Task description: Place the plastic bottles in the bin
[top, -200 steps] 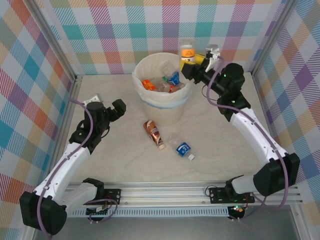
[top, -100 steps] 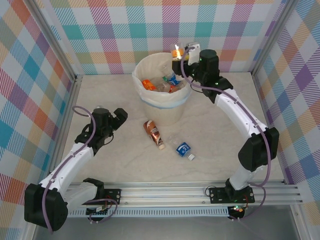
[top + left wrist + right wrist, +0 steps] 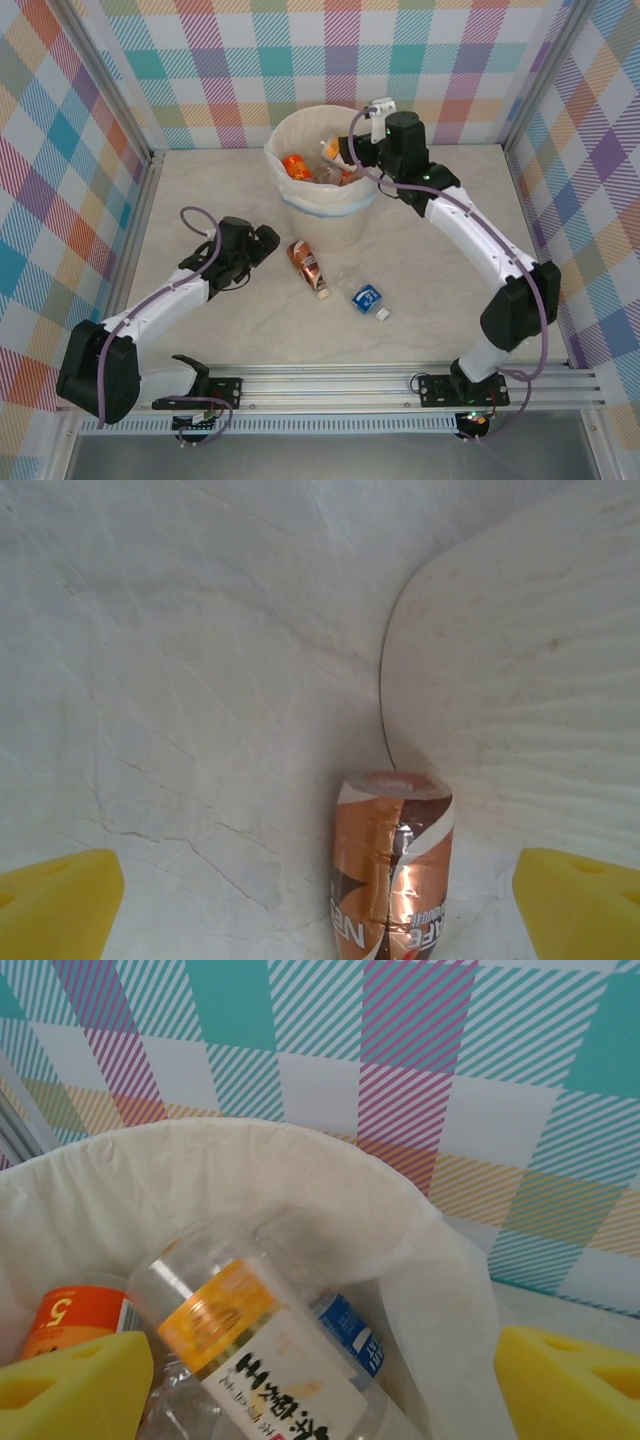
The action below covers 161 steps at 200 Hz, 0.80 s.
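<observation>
- Over on the left, the left gripper (image 3: 262,243) has its fingers spread wide, short of the brown bottle (image 3: 307,266), which lies just beside the bin (image 3: 330,228). A pad could bump the bin wall going in.
- Left wrist view shows that bottle off-centre between the pads; overhead can't settle that.
- The right gripper (image 3: 347,150) has its pads apart over the bin, with the orange-label bottle (image 3: 250,1345) loose between them. It could hang up on the rim.

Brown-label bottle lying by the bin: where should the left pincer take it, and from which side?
Take the brown-label bottle across its labelled middle, from above on its left side. It lies flat, base end near the bin wall, cap end pointing away, so the round body gives two clear flanks. The left pincer stands open, wide enough to straddle it.
</observation>
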Motion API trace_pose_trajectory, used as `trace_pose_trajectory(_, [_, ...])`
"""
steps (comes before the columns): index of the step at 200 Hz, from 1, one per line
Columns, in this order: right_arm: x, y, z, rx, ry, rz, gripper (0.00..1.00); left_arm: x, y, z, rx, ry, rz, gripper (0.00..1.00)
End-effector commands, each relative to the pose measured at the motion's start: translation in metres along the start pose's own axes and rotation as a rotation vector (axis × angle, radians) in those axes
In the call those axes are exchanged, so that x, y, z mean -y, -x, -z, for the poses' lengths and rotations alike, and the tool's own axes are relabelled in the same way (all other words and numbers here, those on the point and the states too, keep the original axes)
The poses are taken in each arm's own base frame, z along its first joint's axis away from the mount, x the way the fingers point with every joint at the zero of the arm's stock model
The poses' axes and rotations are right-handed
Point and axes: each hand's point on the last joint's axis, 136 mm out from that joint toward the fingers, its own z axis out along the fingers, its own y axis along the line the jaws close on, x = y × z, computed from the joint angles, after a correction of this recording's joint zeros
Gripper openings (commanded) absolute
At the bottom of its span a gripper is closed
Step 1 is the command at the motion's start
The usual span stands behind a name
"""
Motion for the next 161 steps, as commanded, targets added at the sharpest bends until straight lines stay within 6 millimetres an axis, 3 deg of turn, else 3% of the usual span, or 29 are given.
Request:
trace_pose_trajectory(1, [-0.007,0.036,0.037,0.154,0.064,-0.053,0.90,0.011,-0.008,-0.002,0.003,0.018,0.000,1.00])
trace_pose_trajectory(36, [-0.012,0.032,0.078,0.221,0.125,-0.085,0.93,0.023,-0.031,-0.007,-0.010,0.023,-0.007,1.00])
trace_pose_trajectory(63, [-0.013,0.016,0.105,0.247,0.158,-0.085,1.00,0.026,-0.046,-0.012,-0.028,0.036,-0.002,1.00])
trace_pose_trajectory(88, [-0.007,-0.005,0.126,0.272,0.143,-0.076,1.00,0.040,-0.065,-0.025,-0.108,0.021,-0.032,1.00])
trace_pose_trajectory(114, [0.005,-0.029,0.138,0.280,0.088,-0.089,1.00,0.049,-0.081,-0.036,-0.141,0.060,-0.114,1.00])
trace_pose_trajectory(134, [0.014,-0.046,0.142,0.250,0.045,-0.101,1.00,0.041,-0.087,-0.050,-0.139,0.104,-0.136,1.00])
trace_pose_trajectory(161, [0.021,-0.052,0.148,0.233,0.004,-0.074,1.00,0.037,-0.088,-0.062,-0.124,0.111,-0.134,0.96])
